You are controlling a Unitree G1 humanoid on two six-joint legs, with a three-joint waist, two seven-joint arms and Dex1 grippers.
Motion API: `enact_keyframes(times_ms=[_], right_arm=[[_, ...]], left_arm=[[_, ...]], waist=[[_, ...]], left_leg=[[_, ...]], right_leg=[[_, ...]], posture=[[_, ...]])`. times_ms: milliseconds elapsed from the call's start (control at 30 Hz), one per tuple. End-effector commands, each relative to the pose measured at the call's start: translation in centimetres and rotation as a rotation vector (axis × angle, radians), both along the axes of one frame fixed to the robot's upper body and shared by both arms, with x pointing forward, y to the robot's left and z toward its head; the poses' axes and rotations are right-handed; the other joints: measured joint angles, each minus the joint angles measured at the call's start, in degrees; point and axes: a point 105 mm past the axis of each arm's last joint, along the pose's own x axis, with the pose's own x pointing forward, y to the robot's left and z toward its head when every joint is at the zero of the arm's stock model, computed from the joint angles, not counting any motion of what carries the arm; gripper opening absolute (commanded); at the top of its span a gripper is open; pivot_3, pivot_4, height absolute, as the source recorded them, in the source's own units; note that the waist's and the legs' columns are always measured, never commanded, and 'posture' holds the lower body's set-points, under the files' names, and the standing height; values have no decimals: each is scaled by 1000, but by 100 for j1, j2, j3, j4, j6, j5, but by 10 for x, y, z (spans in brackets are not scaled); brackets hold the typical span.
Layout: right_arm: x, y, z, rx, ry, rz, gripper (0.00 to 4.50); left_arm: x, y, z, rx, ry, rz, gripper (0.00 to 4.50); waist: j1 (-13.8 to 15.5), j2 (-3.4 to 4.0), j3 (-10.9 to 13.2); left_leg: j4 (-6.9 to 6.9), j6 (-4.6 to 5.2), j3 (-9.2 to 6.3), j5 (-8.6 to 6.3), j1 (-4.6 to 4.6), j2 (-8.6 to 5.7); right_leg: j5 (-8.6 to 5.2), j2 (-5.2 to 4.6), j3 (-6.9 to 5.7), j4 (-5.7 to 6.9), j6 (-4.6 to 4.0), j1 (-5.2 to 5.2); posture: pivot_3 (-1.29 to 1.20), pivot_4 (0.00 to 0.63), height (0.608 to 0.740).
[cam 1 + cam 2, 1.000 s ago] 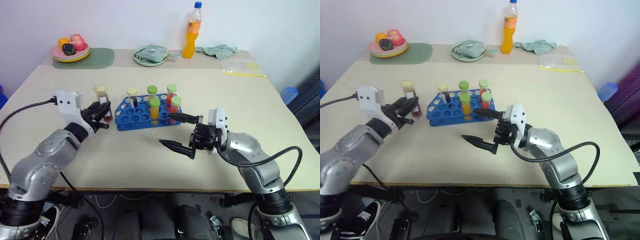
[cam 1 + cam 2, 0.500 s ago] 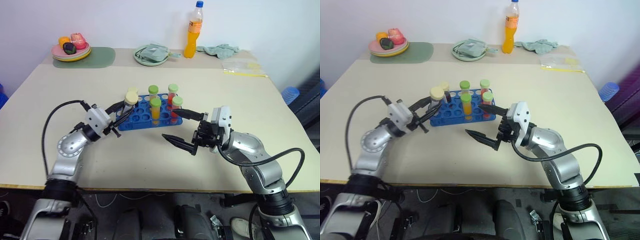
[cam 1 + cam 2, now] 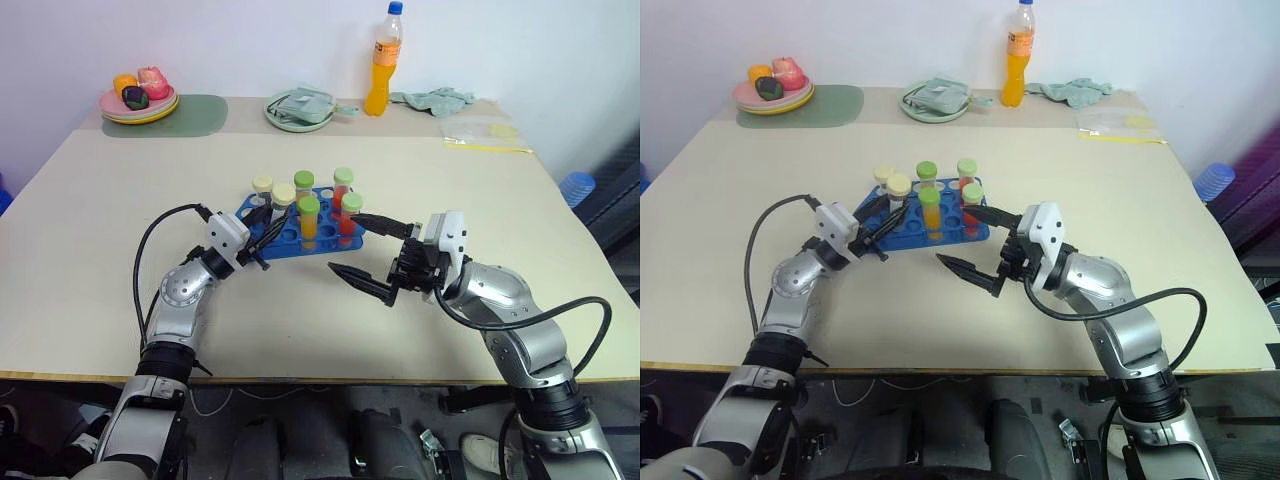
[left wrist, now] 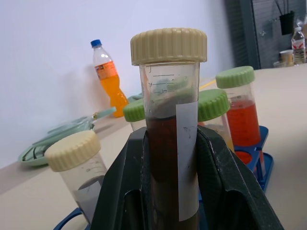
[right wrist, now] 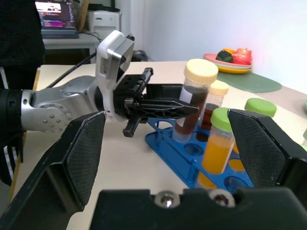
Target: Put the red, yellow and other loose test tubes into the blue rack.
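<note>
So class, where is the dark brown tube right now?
Head view: the brown tube is in the left gripper, over the rack's left end, beside another cream-capped tube.

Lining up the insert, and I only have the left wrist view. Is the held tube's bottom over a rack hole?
Observer: In the right wrist view, the dark tube has its bottom at a hole near the blue rack's left end. I cannot tell whether it is seated.
Operator: Right arm crowding it?
Observer: The right tool hovers open and empty by the rack's right end.
Operator: Count racked?
Observer: Five stand in it: one cream-capped tube and four green-capped tubes.
</note>
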Motion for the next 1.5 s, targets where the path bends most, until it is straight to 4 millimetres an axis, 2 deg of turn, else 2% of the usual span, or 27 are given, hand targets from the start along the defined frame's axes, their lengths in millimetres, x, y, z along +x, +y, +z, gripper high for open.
enact_keyframes(times_ms=[33,233,433,633,767,900,1067,1200,1333,1500], right_arm=[[-1,-3,12,13,-57,-8,4500],[2,-3,16,10,-68,-17,4500],[5,-3,20,8,-78,-22,4500],[6,-4,17,-1,-72,-26,4500],[7,-4,16,-5,-72,-27,4500],[7,-5,16,-10,-75,-30,4500],[7,-6,16,-17,-78,-37,4500],[8,-8,15,-21,-75,-44,4500],[9,-7,16,-18,-75,-44,4500],[10,-8,16,-22,-80,-44,4500]], left_arm=[[-3,6,11,-22,-50,25,742],[-5,6,14,-24,-57,35,742],[-10,7,2,-24,-16,40,742],[-1,13,1,-117,39,70,742],[4,9,2,-237,121,-3,742],[3,6,1,-271,160,-54,742],[1,7,-1,-253,154,-49,742],[-1,16,1,-186,85,29,742],[-3,19,-7,-103,77,25,742],[-1,21,-9,-112,89,18,742]], waist=[[-1,0,0],[0,0,0],[-1,0,0],[-1,1,-1],[-1,1,-1],[-1,1,-1],[0,0,-2],[-6,0,-2],[-6,0,-2],[-1,2,-3]], left_leg=[[0,0,0,0,0,0],[0,0,0,0,1,1],[0,0,-1,0,1,1],[0,0,0,0,2,1],[2,0,0,0,2,1],[2,0,-1,0,3,1],[2,0,-2,0,3,1],[2,0,-2,0,3,1],[2,0,-3,0,5,2],[2,0,-2,0,5,2]], right_leg=[[0,0,0,0,0,0],[0,0,0,1,0,0],[0,1,0,2,0,0],[0,0,0,3,0,1],[0,1,0,4,0,2],[0,2,0,5,0,2],[0,3,0,5,0,2],[0,3,0,4,0,2],[0,5,0,6,0,3],[0,4,0,6,0,4]], posture=[[0,150,740],[0,150,740],[0,150,740],[0,150,740],[0,150,740],[0,150,740],[0,150,740],[0,150,740],[0,150,740],[0,150,740]])
